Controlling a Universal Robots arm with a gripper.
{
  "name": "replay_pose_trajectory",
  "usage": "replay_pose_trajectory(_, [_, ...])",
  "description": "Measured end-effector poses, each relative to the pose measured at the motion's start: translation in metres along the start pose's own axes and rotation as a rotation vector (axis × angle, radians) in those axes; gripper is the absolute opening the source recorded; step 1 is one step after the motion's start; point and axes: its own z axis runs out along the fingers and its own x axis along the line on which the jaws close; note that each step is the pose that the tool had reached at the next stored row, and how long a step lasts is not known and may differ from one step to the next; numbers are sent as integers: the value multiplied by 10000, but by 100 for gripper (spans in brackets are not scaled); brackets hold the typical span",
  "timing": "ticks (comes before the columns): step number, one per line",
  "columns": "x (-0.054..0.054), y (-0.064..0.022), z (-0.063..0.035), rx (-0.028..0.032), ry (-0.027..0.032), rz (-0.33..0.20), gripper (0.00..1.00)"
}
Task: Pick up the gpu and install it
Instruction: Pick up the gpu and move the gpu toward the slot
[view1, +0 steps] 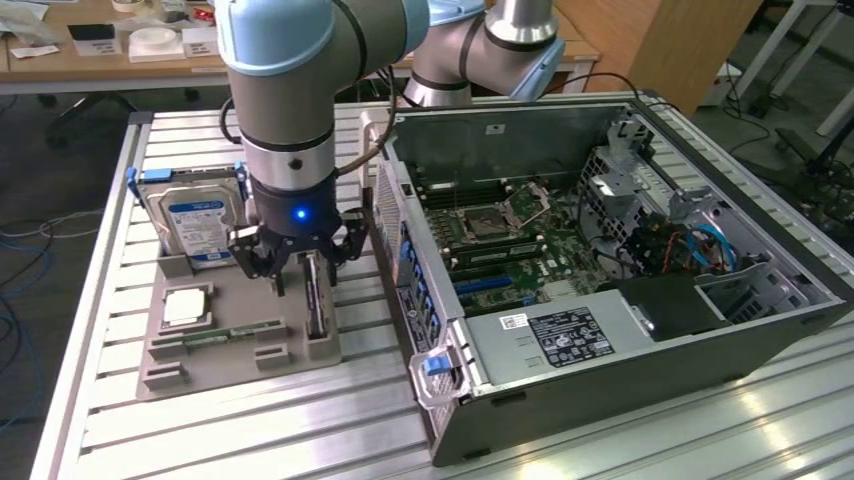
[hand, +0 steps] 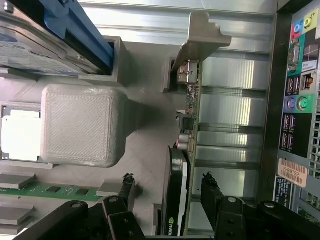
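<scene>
The gpu (view1: 316, 305) is a thin dark card standing on its edge in a slot of the grey holder tray (view1: 234, 375), on the exterior view's left. In the wrist view the gpu (hand: 189, 120) runs away from the camera, and its silvery bracket (hand: 200, 42) is at the far end. My gripper (view1: 304, 268) hangs low over the card. It is open (hand: 168, 189), with one black fingertip (hand: 127, 184) on one side of the card and the other fingertip (hand: 210, 186) on the opposite side. I see no contact with the card.
The tray also holds an upright hard drive (view1: 200, 215), a processor chip (view1: 184, 307) and a green memory stick (view1: 220, 335). The open computer case (view1: 601, 250) lies close beside the tray, with its rear ports (hand: 297, 100) facing the gpu. A grey printed block (hand: 80, 125) stands near the fingers.
</scene>
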Motion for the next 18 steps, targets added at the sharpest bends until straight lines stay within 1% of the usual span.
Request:
replay_pose_trajectory(6, [-1, 1, 10, -3, -4, 0, 65])
replay_pose_trajectory(9, [-1, 14, 55, 20, 4, 6, 65])
replay_pose_trajectory(11, [-4, 55, 80, 42, 13, 9, 65])
replay_pose_trajectory(18, [-6, 56, 179, 45, 11, 112, 65])
